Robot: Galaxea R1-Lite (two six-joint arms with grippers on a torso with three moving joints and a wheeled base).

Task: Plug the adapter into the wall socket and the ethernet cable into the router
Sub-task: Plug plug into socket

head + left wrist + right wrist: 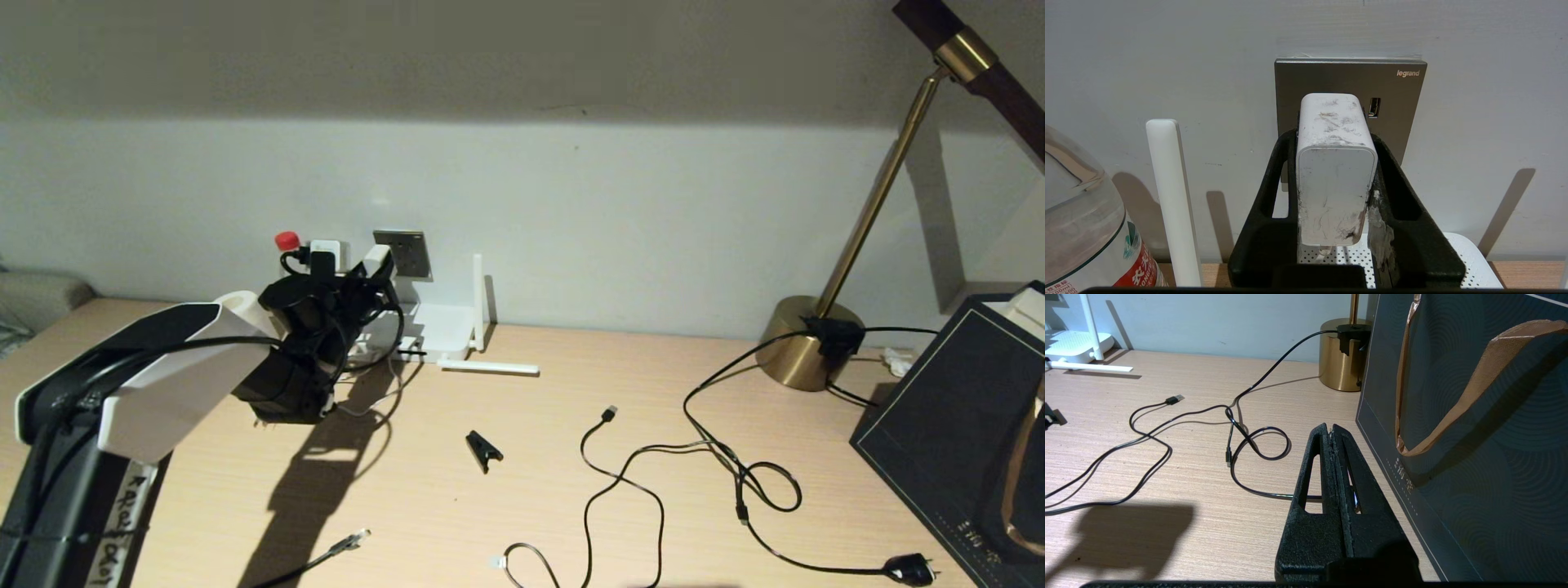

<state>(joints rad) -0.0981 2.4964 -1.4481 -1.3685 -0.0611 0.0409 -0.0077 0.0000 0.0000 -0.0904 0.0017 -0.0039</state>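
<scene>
The work surface is a light wood-grain desk (522, 490) set against a pale wall (620, 212). A brass lamp (804, 343) stands at the back right, and a dark paper bag (947, 416) occupies the right edge.

Open desk lies at centre, broken by a small black clip (483, 450), a black USB-tipped cable (608, 414) and a looped black power cable (767, 486) ending in a plug (910, 569) near the front edge. The ethernet cable (347, 542) lies at the front left with its clear connector free on the desk, well apart from the router (441, 327), which sits against the wall with one antenna (490, 367) lying flat. A water bottle (1081, 228) stands just beside the router.

The left gripper (1337, 171) is raised at the wall socket (1349, 81), its fingers pinching the adapter (1335, 179) by both sides. The adapter's far end is in front of the socket plate; whether the prongs are seated cannot be told.

The right gripper (1332, 430) hangs over the desk just beside the bag, fingers pressed together and holding nothing.
</scene>
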